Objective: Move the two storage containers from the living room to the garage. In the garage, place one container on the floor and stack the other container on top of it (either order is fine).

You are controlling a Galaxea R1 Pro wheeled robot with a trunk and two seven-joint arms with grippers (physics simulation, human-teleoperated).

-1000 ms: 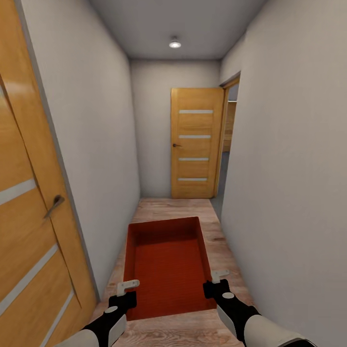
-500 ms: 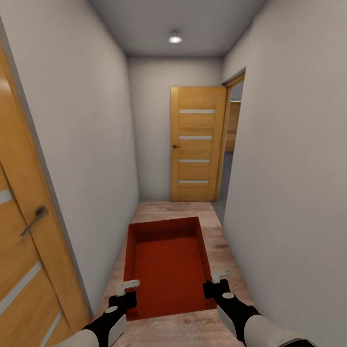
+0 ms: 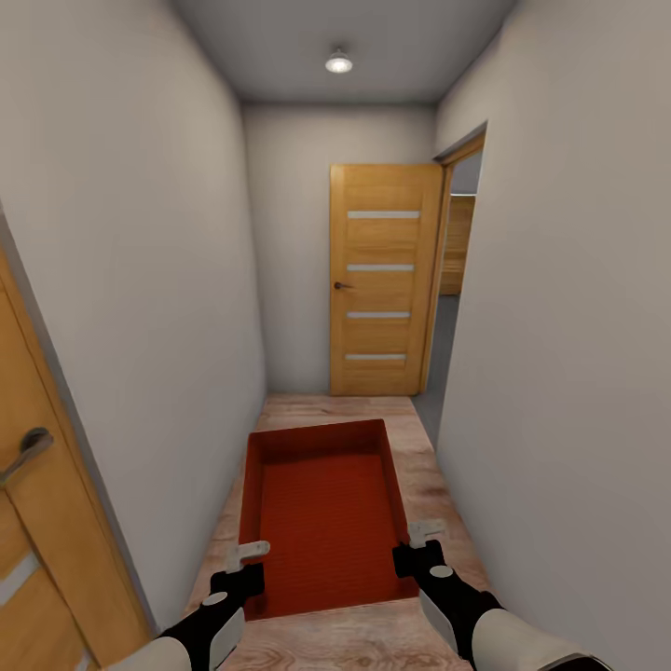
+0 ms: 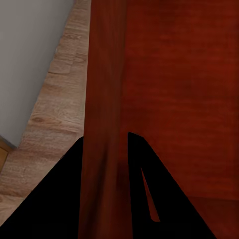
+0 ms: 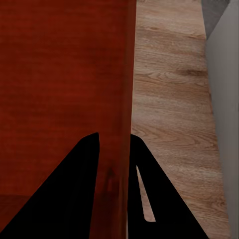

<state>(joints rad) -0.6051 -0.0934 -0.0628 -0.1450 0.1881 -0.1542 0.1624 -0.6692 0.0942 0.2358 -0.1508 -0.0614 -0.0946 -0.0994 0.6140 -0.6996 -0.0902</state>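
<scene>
Wood-grain door (image 3: 28, 550) with a dark handle sits left of the bin, close by our left arm. Next comes the left end effector (image 3: 247, 556), clamped on the bin's left wall; the left wrist view shows one finger (image 4: 55, 199) outside that wall and one inside. The red bin (image 3: 321, 513) hangs between both arms above the plank floor (image 3: 335, 410) of a narrow white corridor, its long axis pointing ahead. We see one bin here, empty. Right of it, the right end effector (image 3: 421, 536) pinches the right wall the same way, a finger (image 5: 69, 194) inside and one outside.

Beyond the bin an oak door (image 3: 382, 280) stands swung open, and right of that a doorway (image 3: 457, 280) shows grey floor, which we judge to be our way on.

Risks from here, as we read them: the corridor is tight, so turning right toward the doorway could knock the bin's far corner against the wall or jamb. Both grips sit near the bin's near end, so a bump or quick stop might lever it out of the fingers.
</scene>
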